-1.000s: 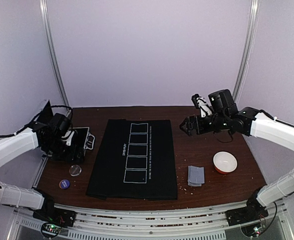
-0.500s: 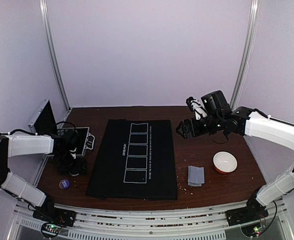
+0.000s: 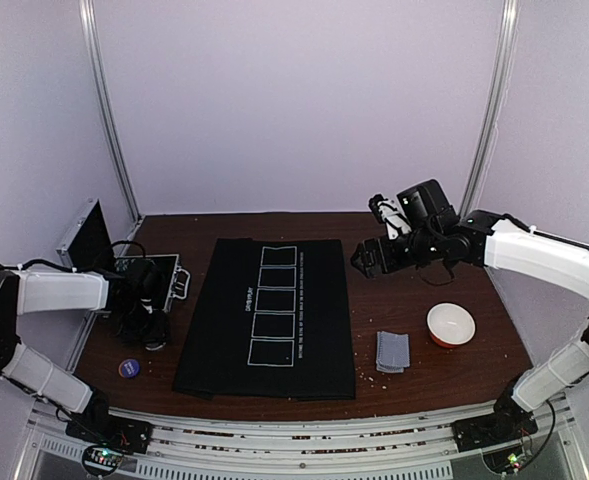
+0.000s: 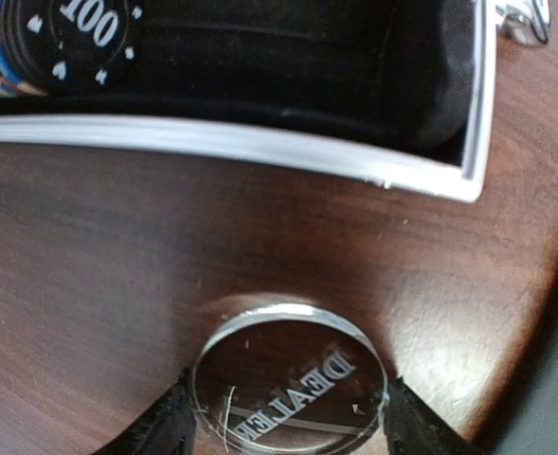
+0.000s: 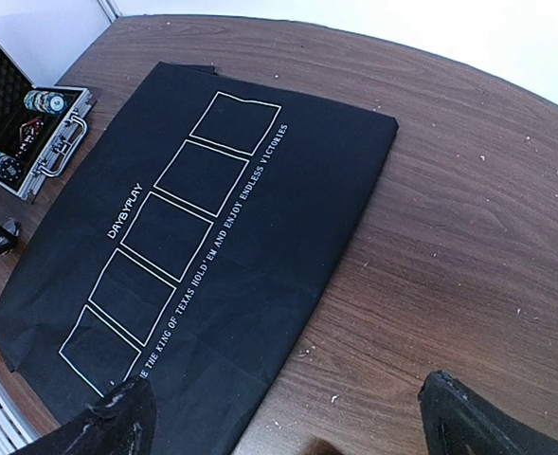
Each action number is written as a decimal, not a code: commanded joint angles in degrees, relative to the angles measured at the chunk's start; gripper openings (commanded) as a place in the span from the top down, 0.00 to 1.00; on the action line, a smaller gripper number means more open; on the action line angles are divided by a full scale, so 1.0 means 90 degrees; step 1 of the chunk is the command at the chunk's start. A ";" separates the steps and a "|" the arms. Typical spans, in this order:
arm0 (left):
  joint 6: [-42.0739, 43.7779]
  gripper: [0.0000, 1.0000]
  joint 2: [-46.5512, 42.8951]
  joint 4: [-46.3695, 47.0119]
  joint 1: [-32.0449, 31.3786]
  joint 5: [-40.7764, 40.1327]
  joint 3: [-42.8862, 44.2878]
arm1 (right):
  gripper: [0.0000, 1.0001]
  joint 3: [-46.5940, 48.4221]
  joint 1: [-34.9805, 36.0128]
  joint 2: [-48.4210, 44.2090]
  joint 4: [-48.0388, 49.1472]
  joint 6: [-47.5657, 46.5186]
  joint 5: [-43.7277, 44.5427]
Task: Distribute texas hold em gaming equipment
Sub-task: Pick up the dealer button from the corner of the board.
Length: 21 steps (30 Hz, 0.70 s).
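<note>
Left of the black mat, my left gripper is down on the wood with the clear dealer button directly between its fingers. They press on opposite sides of the rim, and I read that as a grip. The button lies flat, just in front of the open chip case. Being round, it has no long axis to line up on.

Any carry from here goes to the right, toward the mat, and the left arm is by far the nearer one. The right gripper hovers beyond the mat's far right corner, spread wide and holding nothing.

The button reads "DEALER", upside down in the left wrist view. A dark chip in the case shows "100", with orange and blue edges stacked beside it. The mat carries "DAYBYPLAY" and "...THE KING OF TEXAS HOLD'EM AND ENJOY ENDLESS VICTORIES" along a row of five outlined boxes. The line's first word is cut off.

A purple disc sits left of the mat's near corner. The grey-backed cards lie right of the mat, and a white bowl sits further right again.
</note>
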 commanded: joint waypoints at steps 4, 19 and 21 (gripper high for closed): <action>0.0147 0.47 0.0508 0.0543 0.0110 -0.0047 -0.0265 | 0.00 0.0228 0.0048 0.0008 -0.0111 -0.0054 0.0084; 0.0213 0.68 -0.0912 -0.0157 -0.0119 0.0620 -0.0066 | 0.00 0.0541 0.0146 0.0084 0.0013 0.0130 -0.0253; 0.0266 0.69 -0.1069 -0.0309 -0.0216 0.0603 0.0102 | 0.00 0.0646 0.0226 0.0158 0.0004 0.0184 -0.0247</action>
